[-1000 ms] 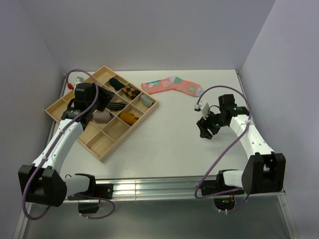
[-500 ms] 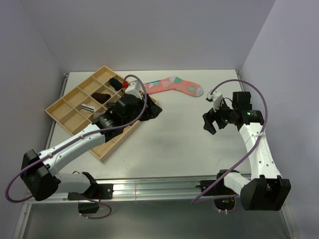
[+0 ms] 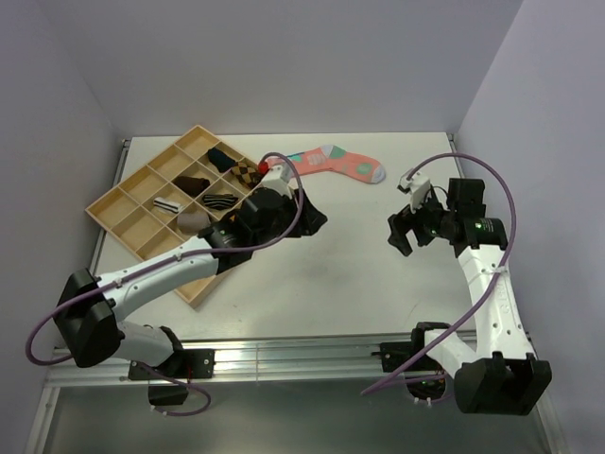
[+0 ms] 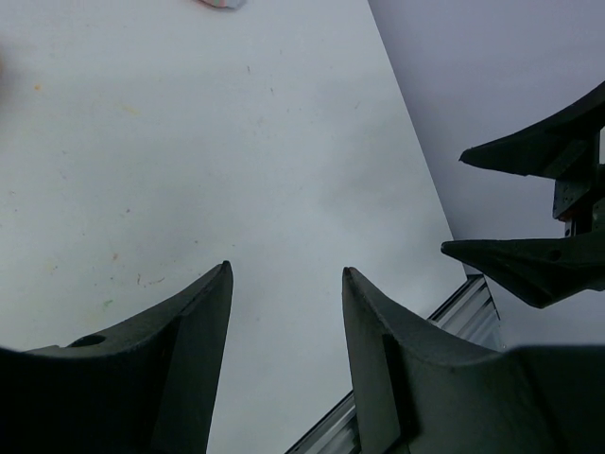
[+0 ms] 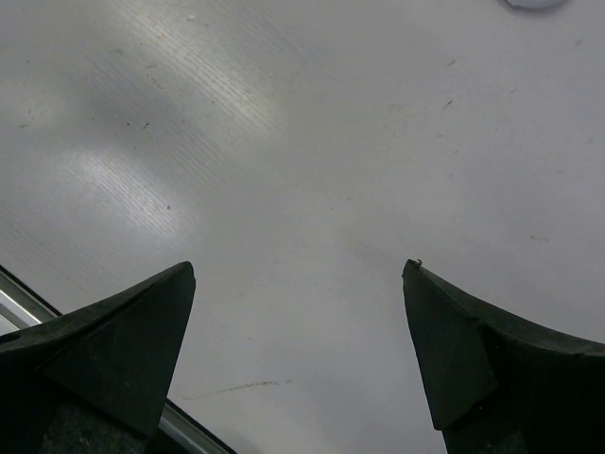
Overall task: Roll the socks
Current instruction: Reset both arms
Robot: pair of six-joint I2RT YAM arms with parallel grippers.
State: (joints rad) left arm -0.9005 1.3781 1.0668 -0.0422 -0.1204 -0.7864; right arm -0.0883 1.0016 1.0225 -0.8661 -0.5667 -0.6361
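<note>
At the near edge, a ribbed aluminium rail [image 3: 284, 355] was seen running across the front of a flat matte white table [image 3: 331, 274], with both arm bases bolted along it. The table top was marked only by faint specks and scuffs.

The right gripper [image 5: 299, 267] was held over bare table on the right side, its fingers spread wide with nothing between them. The left gripper [image 4: 286, 272] was stretched out to the middle of the table, just past the right corner of the tray; its fingers were set moderately apart, and only bare surface was visible in the gap.

Farther back on the left, a shallow light wooden tray with square compartments [image 3: 143, 167] was laid diagonally. The white dark-striped sock bundle [image 3: 167, 203] was found in a compartment towards the tray's left side, its long axis lying roughly left to right across the overhead view. The taupe sock bundle [image 3: 192, 219] was lodged in the adjoining compartment just to the near right; it was rolled into a rounded lump, so no direction could be told from it. Other rolled socks were held in neighbouring compartments.

Beyond the tray, a long coral-pink sock with teal and white patches [image 3: 331, 163] was laid flat, lengthwise left to right. The table was enclosed by plain pale lavender walls [image 3: 284, 66] at the back and sides.
</note>
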